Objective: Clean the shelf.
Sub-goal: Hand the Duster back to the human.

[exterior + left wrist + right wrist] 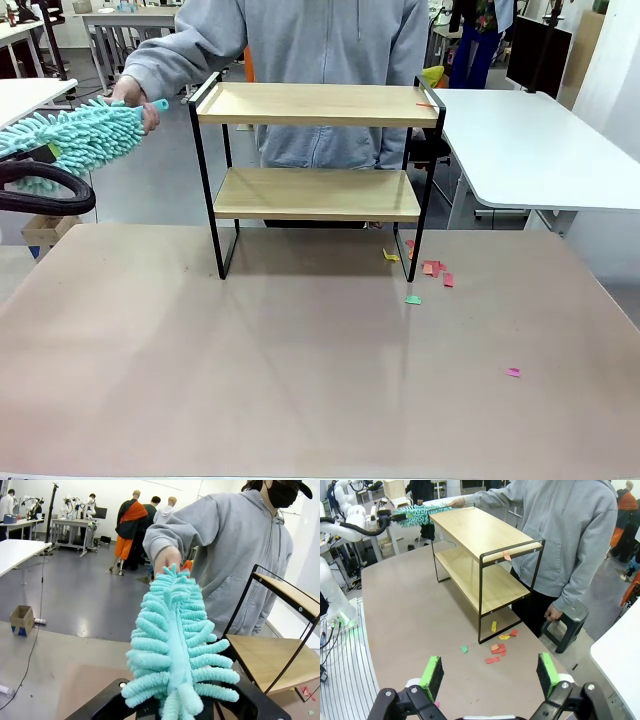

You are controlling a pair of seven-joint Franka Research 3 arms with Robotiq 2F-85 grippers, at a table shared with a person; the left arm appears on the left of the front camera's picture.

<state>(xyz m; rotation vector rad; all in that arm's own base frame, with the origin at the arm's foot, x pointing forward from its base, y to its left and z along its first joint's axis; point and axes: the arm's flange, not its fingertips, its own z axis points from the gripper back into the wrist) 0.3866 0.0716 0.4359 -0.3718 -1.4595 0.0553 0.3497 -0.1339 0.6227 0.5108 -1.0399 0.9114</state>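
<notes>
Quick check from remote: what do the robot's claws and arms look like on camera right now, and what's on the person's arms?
The right claw has black linkages with bright green pads on two fingers. The left arm, seen from the right wrist, is glossy white with rounded joints and a black claw end. The person's sleeves are grey, part of a zipped hooded sweatshirt.

The shelf stands upright at the far middle of the counter — two light wooden boards, one above the other, in a thin black metal frame with raised end rails. A small pink scrap lies on the top board's right end.
</notes>
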